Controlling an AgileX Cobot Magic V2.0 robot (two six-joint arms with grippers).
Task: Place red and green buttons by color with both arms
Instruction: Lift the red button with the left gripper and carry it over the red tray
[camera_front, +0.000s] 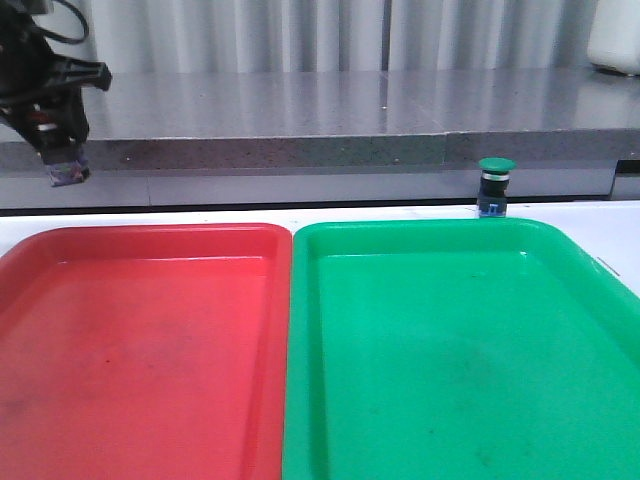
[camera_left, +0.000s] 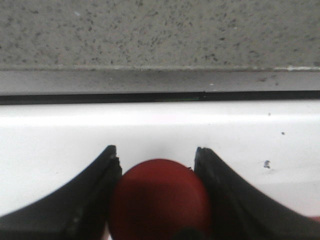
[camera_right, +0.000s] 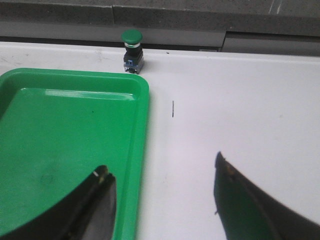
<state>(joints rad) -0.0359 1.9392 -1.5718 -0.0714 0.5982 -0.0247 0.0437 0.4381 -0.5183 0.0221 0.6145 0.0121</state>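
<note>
At the far left of the front view, the left tool (camera_front: 62, 165) hangs a little above the white surface (camera_front: 400, 212), over the far left corner of the red tray (camera_front: 140, 340). Its fingers (camera_left: 95, 200) are clamped on the red button (camera_left: 160, 197) — in the left wrist view the dark red cap fills the gap between the two black fingers, touching both. In the front view only a small bluish-purple end of the button shows below the fingertips.

The red tray lies on the surface at the left, with nothing in it. Just beside it on the right, the two rims touching or nearly so, lies the green tray (camera_front: 460, 350), also holding nothing.

The green button (camera_front: 495, 187) stands upright on the surface just beyond the far rim of the green tray, towards its right end — green cap on top, silver collar, black body and bluish base below. Behind it runs a grey speckled ledge (camera_front: 330, 150).

The right tool (camera_right: 165, 200) does not appear in the front view. In the right wrist view its two fingers stand well apart and hold nothing; one finger hangs over the green tray's edge, the other over the bare white surface, with the green button (camera_right: 132, 50) well away from them near the tray's far corner.
</note>
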